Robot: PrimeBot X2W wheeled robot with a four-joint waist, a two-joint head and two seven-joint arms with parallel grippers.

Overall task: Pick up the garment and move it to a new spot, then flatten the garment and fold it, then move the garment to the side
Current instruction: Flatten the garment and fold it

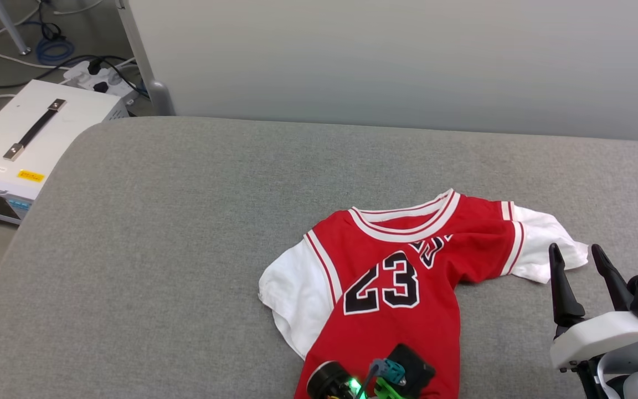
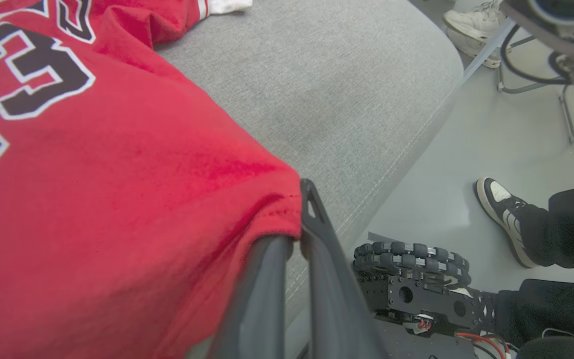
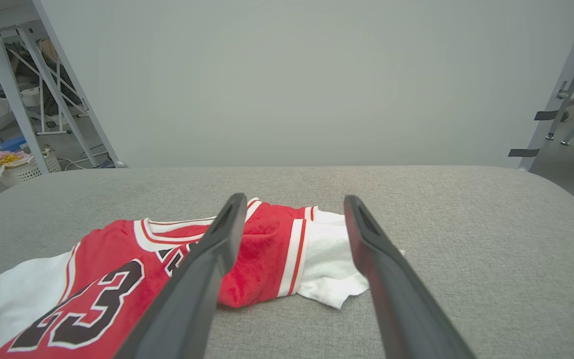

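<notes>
In the head view the garment (image 1: 396,288) is seen spread face up on the grey cloth-covered desk (image 1: 158,233). Its red hem end lies at the wrist of the left arm, at the bottom edge, where the fingers themselves are hidden. The long axis is laid from that hem away from the wrist to the striped collar (image 1: 407,219), leaning a little to the right. The right hand (image 1: 575,249) is held with its fingers apart and nothing is gripped. One white sleeve (image 1: 546,244) lies near its fingertips, on the inner side. Well beyond the left side of the desk, a white box (image 1: 25,138) with a black handle and a power strip (image 1: 97,77) are placed on the floor.

In the left wrist view the left hand (image 2: 292,219) is closed together and clamped on the corner of the red hem, and the cloth is bunched between the fingers (image 2: 327,259). The rest of the garment is stretched away to the left of the hand. To its right the desk edge, the robot's wheeled base (image 2: 411,259) and a person's shoe (image 2: 503,214) are seen.

In the right wrist view the sleeve and red shoulder are seen ahead of the spread fingers, between them, with the collar turned away. A pale wall panel (image 3: 317,75) stands behind the desk, and a white basket (image 3: 23,169) at the far left.
</notes>
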